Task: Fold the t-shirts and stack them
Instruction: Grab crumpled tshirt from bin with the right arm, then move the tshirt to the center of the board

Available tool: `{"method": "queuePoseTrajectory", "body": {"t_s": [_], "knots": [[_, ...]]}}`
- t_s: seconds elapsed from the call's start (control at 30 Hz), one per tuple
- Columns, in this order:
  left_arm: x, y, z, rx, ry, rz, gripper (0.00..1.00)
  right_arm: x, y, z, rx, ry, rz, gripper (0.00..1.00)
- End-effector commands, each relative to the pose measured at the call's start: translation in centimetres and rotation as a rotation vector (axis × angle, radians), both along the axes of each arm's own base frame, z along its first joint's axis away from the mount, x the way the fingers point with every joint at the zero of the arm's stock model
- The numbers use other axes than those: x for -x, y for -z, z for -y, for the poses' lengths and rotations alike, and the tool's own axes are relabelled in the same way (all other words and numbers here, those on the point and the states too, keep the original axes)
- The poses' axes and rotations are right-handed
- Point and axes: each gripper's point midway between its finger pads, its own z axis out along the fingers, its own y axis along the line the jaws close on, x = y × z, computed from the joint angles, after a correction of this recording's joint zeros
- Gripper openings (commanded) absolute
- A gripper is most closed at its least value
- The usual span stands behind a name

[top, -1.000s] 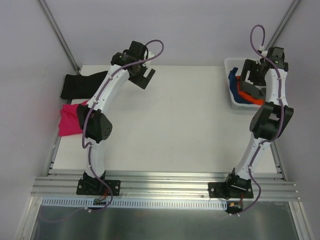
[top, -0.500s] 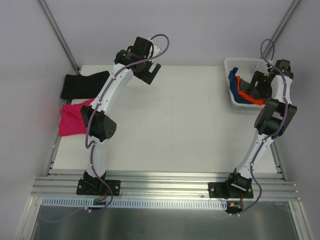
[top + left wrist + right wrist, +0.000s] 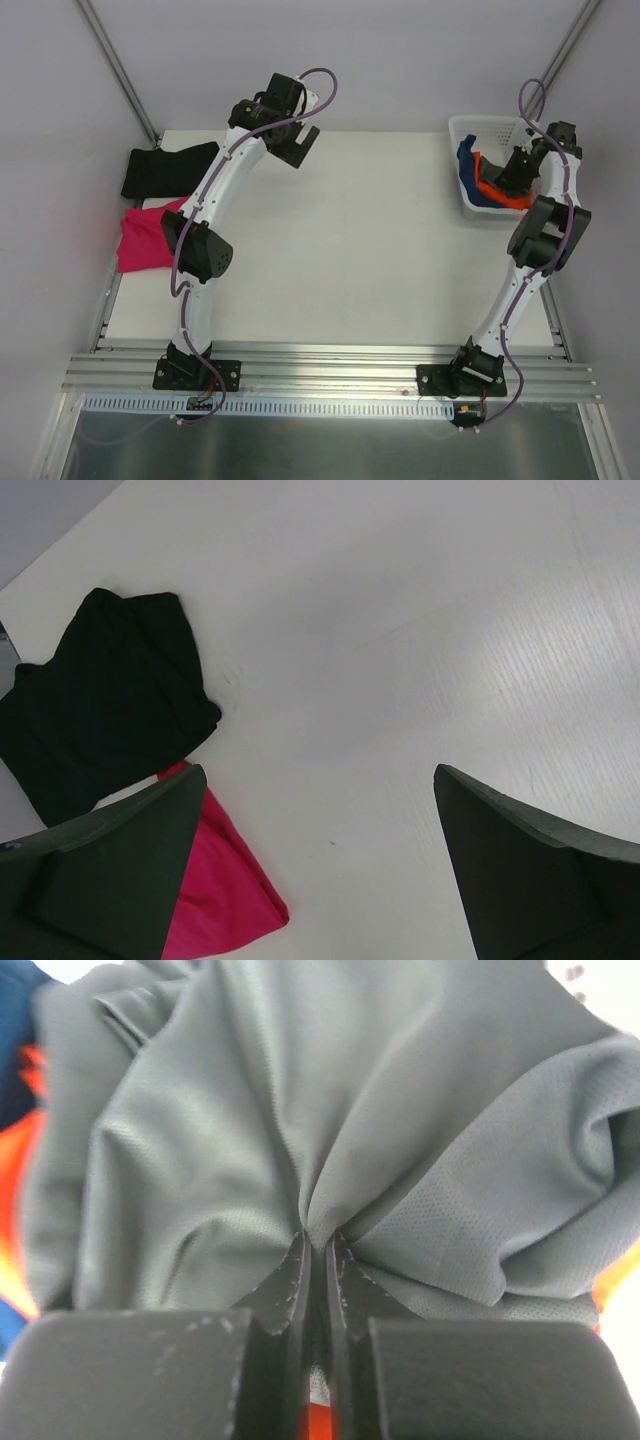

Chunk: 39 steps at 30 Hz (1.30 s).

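In the right wrist view, dark grey t-shirt [image 3: 350, 1110] fills the frame, and my right gripper [image 3: 318, 1242] is shut on a pinched fold of it. Orange t-shirt [image 3: 18, 1220] and blue t-shirt [image 3: 14, 1010] show at the edges beneath. From above, the right gripper [image 3: 520, 170] is down inside the white basket [image 3: 480, 124], over the orange t-shirt [image 3: 492, 189] and the blue t-shirt [image 3: 466, 164]. My left gripper [image 3: 300, 148] hangs open over the far table, nothing between its fingers [image 3: 120, 870]. Black t-shirt [image 3: 165, 170] and magenta t-shirt [image 3: 140, 240] lie folded at the left edge.
The basket stands at the table's far right corner, against the right wall. The two folded shirts, black t-shirt [image 3: 100, 700] and magenta t-shirt [image 3: 215, 890], overlap the table's left edge [image 3: 112, 290]. A metal rail [image 3: 330, 365] runs along the near edge by the arm bases.
My right gripper has gone down into the basket and shut on the dark grey t-shirt. The left arm swung toward the back of the table, then held still, open.
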Motion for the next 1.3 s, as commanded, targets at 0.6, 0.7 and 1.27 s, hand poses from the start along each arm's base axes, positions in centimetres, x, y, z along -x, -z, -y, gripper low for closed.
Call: {"method": "queuePoseTrajectory", "body": {"t_s": [0.6, 0.7, 1.27], "knots": [[1.0, 4.8, -9.1, -0.118, -0.284, -0.122, 0.99, 1.6, -30.9, -9.1, -0.039, -0.112, 0.660, 0.01], [1.7, 5.2, -10.6, -0.079, -0.349, -0.163, 0.99, 2.1, -32.4, -14.3, -0.071, -0.215, 0.688, 0.01], [-2.2, -14.5, -18.4, 0.158, -0.615, 0.463, 0.99, 8.5, -36.8, -34.2, -0.121, -0.590, 0.819, 0.01]]}}
